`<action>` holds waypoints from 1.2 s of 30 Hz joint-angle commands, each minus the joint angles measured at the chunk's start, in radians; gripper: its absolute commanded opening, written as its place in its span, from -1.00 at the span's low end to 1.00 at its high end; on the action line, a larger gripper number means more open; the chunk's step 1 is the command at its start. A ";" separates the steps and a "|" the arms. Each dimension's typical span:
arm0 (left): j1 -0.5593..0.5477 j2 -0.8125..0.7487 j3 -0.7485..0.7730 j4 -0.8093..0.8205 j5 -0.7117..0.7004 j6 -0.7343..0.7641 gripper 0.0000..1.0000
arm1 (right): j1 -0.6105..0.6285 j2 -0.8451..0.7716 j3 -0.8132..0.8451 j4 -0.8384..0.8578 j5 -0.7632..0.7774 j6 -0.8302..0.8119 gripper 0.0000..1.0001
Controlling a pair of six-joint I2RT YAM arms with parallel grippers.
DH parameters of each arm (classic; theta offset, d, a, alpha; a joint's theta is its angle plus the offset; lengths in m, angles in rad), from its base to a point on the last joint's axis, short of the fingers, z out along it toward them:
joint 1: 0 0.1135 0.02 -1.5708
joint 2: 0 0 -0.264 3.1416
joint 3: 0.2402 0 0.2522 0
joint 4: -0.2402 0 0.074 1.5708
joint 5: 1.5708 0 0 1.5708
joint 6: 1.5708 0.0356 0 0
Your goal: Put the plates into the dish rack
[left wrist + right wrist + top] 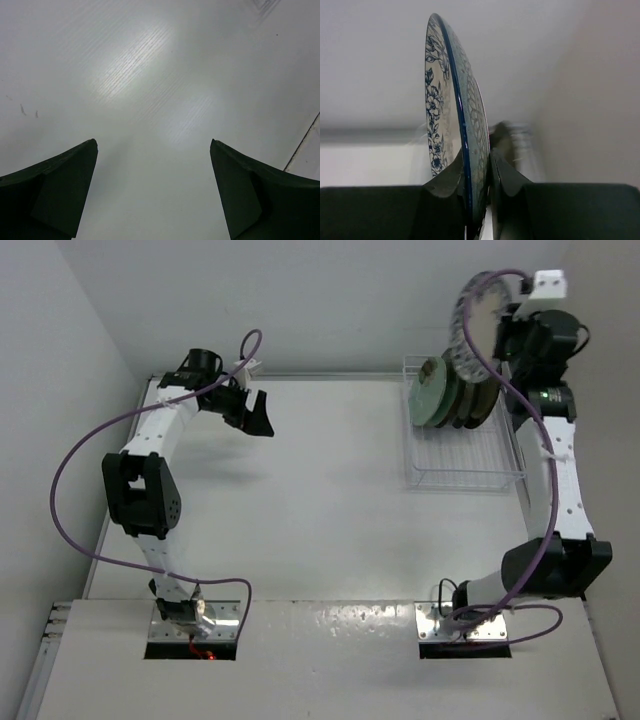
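Observation:
A white plate (456, 107) with blue flowers and a dark blue rim stands edge-on between the fingers of my right gripper (476, 172), which is shut on its lower rim. In the top view this plate (472, 315) hangs high above the far end of the white wire dish rack (480, 462). Several plates stand on edge in the rack's far end, with a mint green one (428, 390) in front and darker ones (470, 400) behind it. My left gripper (260, 420) hovers open over bare table at the far left, its jaws (152, 150) wide apart and empty.
The rack's near half (462, 455) holds only bare wires. White walls close the table at the back and left. The right arm (556, 480) rises just right of the rack. A seam (302, 144) in the table surface runs at the right of the left wrist view.

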 commanded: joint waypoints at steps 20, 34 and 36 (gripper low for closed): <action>-0.002 -0.080 -0.084 0.028 -0.038 -0.010 1.00 | -0.228 0.128 -0.099 0.642 0.277 -0.267 -1.00; -0.002 -0.071 -0.093 0.028 -0.029 -0.010 1.00 | -0.212 0.111 -0.311 0.676 0.342 -0.066 -1.00; -0.002 -0.071 -0.093 0.028 -0.029 -0.010 1.00 | -0.212 0.111 -0.342 0.763 0.348 -0.028 -1.00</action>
